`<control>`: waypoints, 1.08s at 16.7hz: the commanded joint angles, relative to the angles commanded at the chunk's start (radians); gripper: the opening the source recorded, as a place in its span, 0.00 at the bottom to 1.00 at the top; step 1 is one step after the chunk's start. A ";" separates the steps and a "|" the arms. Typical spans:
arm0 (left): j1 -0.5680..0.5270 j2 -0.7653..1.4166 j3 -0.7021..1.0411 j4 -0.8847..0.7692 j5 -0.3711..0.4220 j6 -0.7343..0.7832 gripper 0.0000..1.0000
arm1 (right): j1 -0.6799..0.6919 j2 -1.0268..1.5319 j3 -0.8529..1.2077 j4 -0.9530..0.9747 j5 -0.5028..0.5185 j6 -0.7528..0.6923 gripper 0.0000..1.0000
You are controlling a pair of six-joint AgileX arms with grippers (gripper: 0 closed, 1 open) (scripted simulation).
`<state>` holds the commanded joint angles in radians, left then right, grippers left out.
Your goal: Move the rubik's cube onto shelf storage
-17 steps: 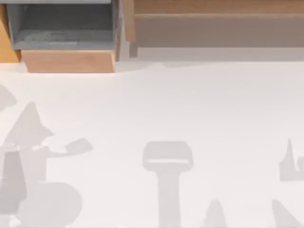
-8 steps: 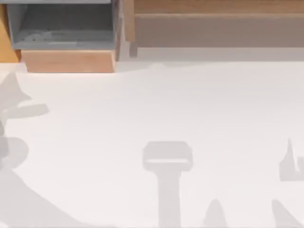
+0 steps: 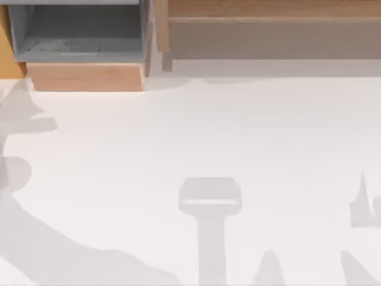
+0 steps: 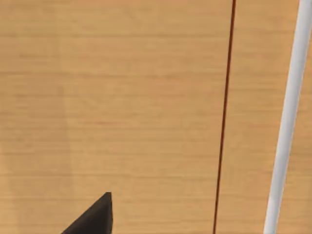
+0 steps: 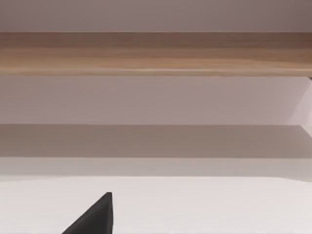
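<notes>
Overhead, shelf storage (image 3: 274, 30) spans the table's (image 3: 238, 131) far right (either tool's state: cannot tell).

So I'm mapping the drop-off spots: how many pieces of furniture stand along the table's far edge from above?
2: the grey box-like compartment at the far left, and the shelf storage beside it, running to the right edge. More could lie outside the picture.

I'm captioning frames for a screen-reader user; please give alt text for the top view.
A white table carries soft grey shadows. At its far edge stand a grey compartment with a light wood front on the left and the long brown shelf storage on the right.
</notes>
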<state>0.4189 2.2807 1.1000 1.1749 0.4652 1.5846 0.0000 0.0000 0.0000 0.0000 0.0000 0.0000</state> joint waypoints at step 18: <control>-0.025 0.054 0.115 -0.060 -0.025 -0.001 0.85 | 0.000 0.000 0.000 0.000 0.000 0.000 1.00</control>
<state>0.3935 2.3343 1.2145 1.1146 0.4404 1.5838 0.0000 0.0000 0.0000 0.0000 0.0000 0.0000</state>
